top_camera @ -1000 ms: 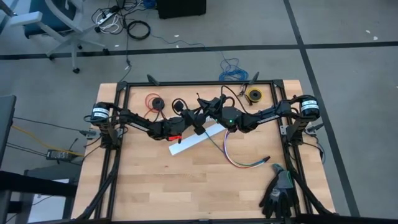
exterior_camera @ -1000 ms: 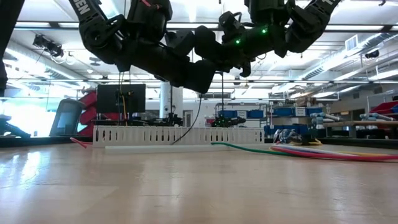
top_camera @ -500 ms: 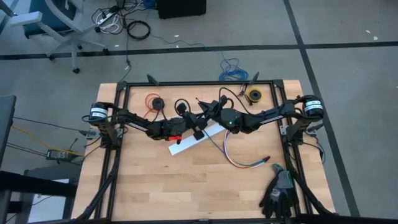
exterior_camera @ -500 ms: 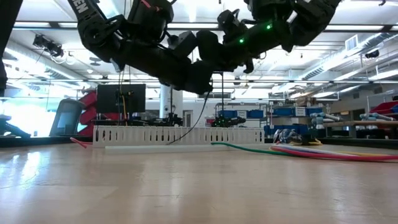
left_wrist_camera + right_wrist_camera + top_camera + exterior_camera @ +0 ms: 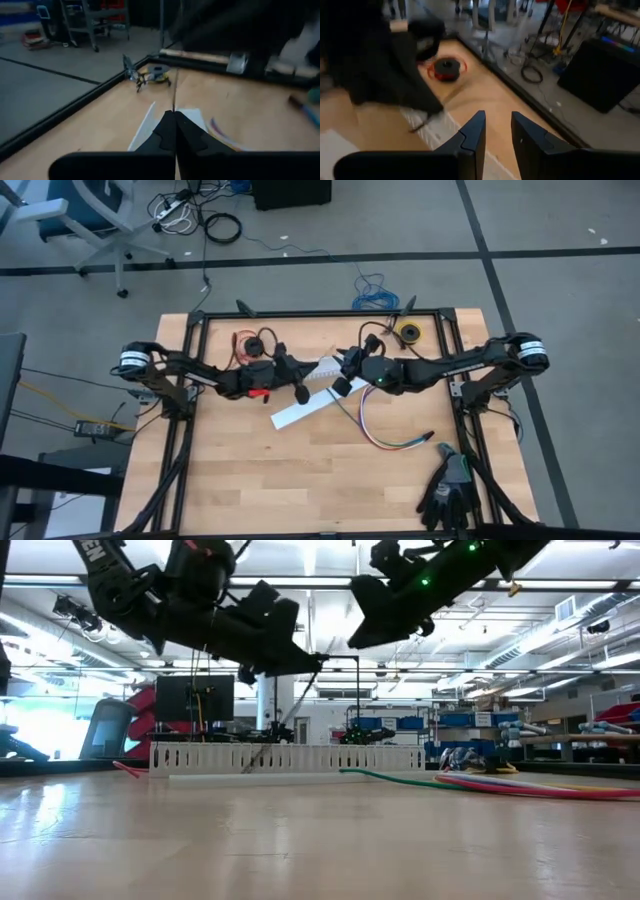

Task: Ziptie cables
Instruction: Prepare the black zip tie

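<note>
— Where did you have the left gripper [image 5: 175, 131] then?

— I had it above the worktop's rear half, fingers pressed together on the ziptie [image 5: 173, 95], which ran as a thin dark line out past the tips.

— And the right gripper [image 5: 497, 134]?

— Just beside it, over the white channel [image 5: 312, 401], with a narrow gap between its fingers and nothing in them.

— The cables [image 5: 385, 438]?

— I saw them lying curved on the wood toward the right edge, one end near the channel.
</note>
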Tool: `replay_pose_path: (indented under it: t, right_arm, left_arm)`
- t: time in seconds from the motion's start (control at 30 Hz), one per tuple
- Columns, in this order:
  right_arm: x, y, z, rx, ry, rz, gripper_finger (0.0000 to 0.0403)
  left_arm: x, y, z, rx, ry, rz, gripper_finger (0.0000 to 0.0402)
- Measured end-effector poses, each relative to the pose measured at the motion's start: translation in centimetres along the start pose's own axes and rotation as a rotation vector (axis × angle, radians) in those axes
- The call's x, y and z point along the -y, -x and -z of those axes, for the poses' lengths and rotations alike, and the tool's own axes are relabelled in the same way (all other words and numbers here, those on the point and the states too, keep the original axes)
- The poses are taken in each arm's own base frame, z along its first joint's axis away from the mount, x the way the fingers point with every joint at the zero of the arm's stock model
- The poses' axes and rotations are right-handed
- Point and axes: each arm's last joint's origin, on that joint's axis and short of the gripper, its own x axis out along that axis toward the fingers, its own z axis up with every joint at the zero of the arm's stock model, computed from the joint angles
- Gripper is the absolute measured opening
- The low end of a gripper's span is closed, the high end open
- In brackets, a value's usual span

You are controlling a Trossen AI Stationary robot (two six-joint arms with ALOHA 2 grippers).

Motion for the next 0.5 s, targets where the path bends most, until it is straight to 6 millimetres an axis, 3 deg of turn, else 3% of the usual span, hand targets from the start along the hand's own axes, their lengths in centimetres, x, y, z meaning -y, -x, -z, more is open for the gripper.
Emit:
replay_pose_path:
  t: [0.17, 0.5]
  right_arm:
    - [0.1, 0.2, 0.6, -0.061, 0.002, -0.013, 0.0079]
    - [-0.2, 0.6, 1.7, -0.157, 0.069, -0.056, 0.0081]
  left_arm:
    - [-1.4, -0.2, -0.3, 0.038, 0.156, 0.084, 0.0000]
    - [-3.2, -0.7, -0.4, 0.010, 0.301, 0.160, 0.0000]
